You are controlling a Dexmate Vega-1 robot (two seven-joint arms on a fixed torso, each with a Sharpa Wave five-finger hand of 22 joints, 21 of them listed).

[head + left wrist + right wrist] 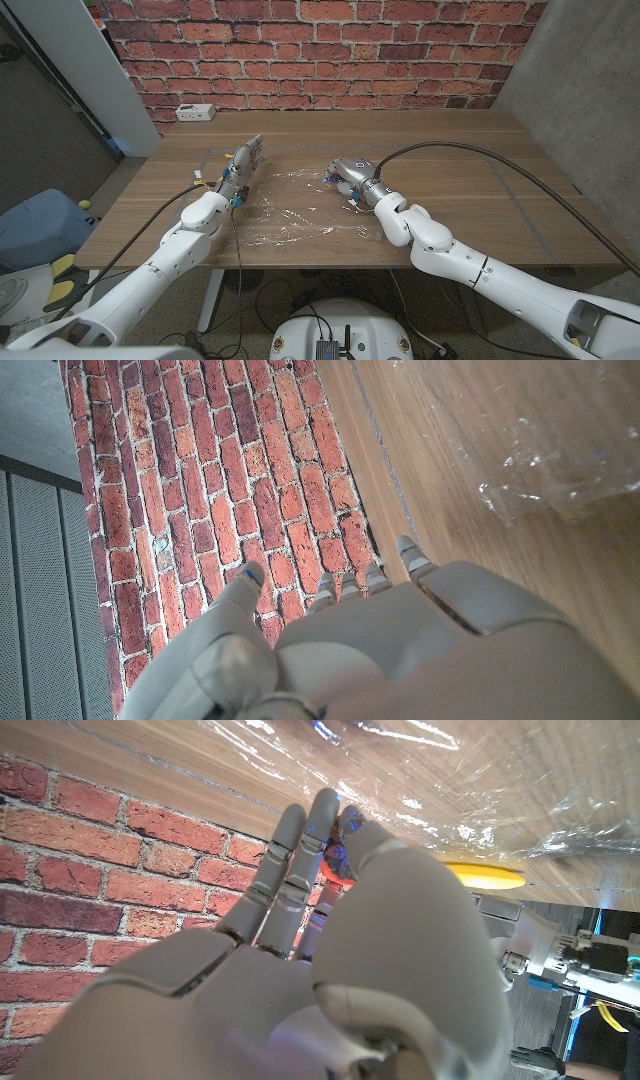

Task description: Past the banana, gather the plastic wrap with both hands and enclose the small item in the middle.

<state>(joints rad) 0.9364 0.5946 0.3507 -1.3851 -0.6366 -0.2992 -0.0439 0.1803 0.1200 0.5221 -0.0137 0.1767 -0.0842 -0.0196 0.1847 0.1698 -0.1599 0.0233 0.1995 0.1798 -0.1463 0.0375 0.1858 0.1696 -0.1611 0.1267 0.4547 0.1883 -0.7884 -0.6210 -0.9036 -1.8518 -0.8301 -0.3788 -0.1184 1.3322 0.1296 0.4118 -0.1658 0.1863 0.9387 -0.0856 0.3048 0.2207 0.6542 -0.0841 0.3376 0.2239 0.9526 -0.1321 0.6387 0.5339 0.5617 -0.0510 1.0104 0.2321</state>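
Note:
The clear plastic wrap (290, 210) lies crinkled and spread on the middle of the wooden table (450, 215). My left hand (243, 162) is held edge-down above the table at the wrap's left border, fingers straight and apart, holding nothing. In the left wrist view the wrap (540, 460) lies beside that hand (400, 650). My right hand (348, 172) is at the wrap's right border, closed on a small red thing. In the right wrist view the right hand (330, 920) reaches over the wrap (450, 780). The small red thing (338, 860) shows behind its fingers, and a yellow banana (485, 873) lies beyond.
A white power strip (195, 112) sits at the table's back left corner. A red brick wall (320, 40) runs behind the table. A thick black cable (480, 160) arcs over the table's right half to my right arm.

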